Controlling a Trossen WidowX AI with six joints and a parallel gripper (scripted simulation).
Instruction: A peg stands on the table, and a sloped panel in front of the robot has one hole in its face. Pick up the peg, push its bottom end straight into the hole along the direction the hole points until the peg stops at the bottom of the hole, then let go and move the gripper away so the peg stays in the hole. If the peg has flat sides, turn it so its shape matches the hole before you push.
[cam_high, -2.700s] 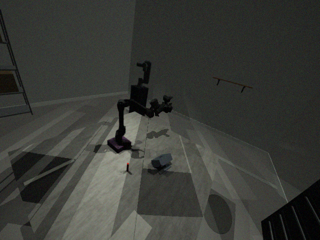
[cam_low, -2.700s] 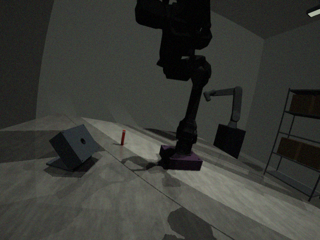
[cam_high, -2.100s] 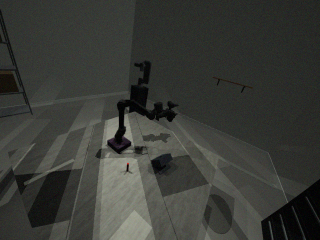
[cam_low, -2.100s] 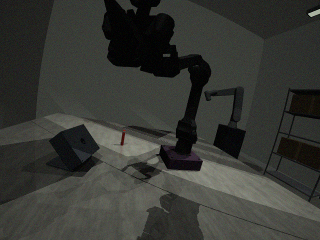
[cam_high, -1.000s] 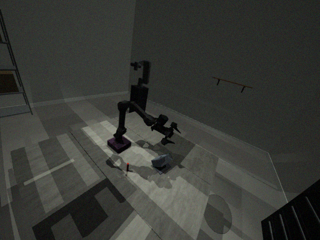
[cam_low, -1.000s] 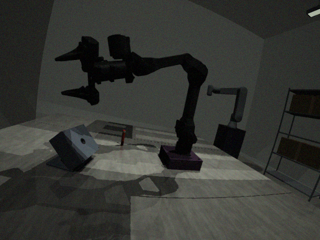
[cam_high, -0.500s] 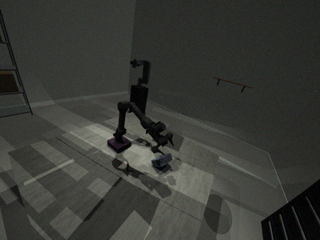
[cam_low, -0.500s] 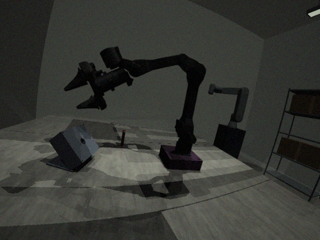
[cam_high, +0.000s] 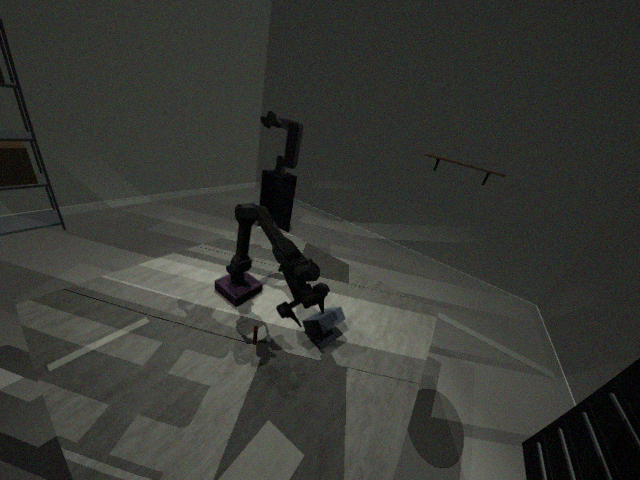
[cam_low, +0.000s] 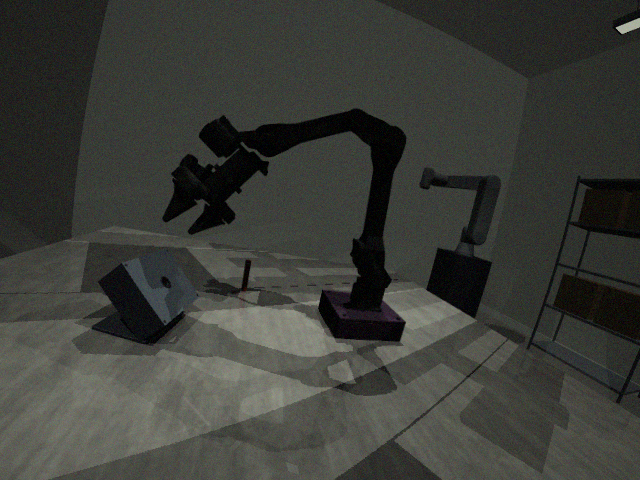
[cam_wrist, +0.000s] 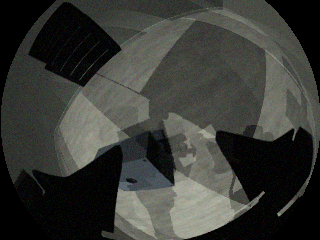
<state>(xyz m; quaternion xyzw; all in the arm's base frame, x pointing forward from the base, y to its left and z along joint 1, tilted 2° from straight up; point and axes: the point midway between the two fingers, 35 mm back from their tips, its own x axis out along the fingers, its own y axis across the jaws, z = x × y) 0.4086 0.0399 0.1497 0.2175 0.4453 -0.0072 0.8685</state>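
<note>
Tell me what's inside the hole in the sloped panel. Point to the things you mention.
Nothing shows in the hole (cam_low: 165, 281) (cam_wrist: 131, 180) of the sloped panel (cam_low: 149, 271) (cam_wrist: 150, 177) but darkness; its bottom can't be seen. The peg (cam_high: 255, 334) (cam_low: 246, 275) stands outside.

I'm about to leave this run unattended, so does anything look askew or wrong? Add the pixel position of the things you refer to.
Nothing stands out. The peg (cam_high: 255, 334) (cam_low: 246, 275) stands upright on the table, and the block (cam_high: 324, 321) (cam_low: 157, 286) (cam_wrist: 145, 175) leans on its base plate, which suits the sloped panel the task describes. I see no spill or damage, though the light is dim.
</note>
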